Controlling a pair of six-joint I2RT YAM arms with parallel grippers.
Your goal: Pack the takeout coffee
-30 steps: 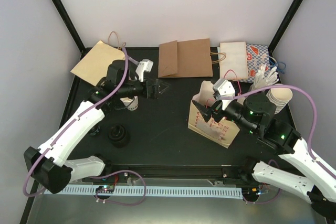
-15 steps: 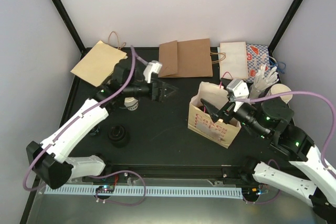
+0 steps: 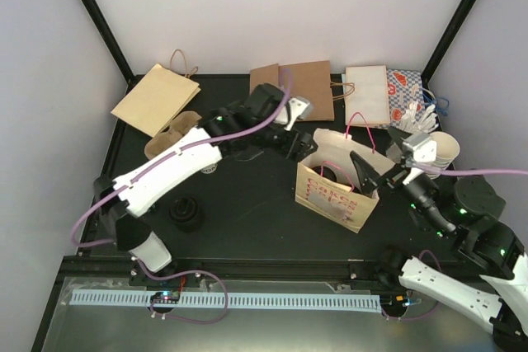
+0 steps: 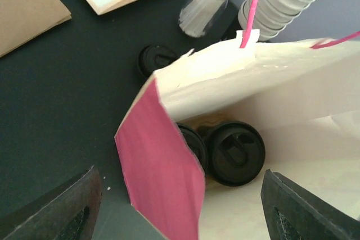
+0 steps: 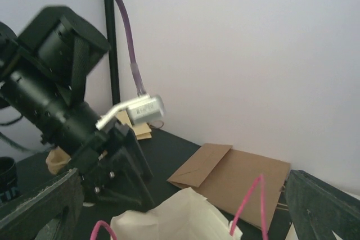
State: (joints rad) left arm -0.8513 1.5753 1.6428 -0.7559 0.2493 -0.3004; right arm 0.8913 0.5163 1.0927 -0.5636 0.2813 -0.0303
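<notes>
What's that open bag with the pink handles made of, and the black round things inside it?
Open cream bag with pink side panel: apparently matte paper, creased, holding sharp folds. Black round lids inside: probably moulded plastic, slight sheen, crisp raised rims.

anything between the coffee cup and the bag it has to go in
Nothing stands on the table between the small white cup and the open bag, but the left arm stretches above that path. Two cups with black lids already stand in the bag.
</notes>
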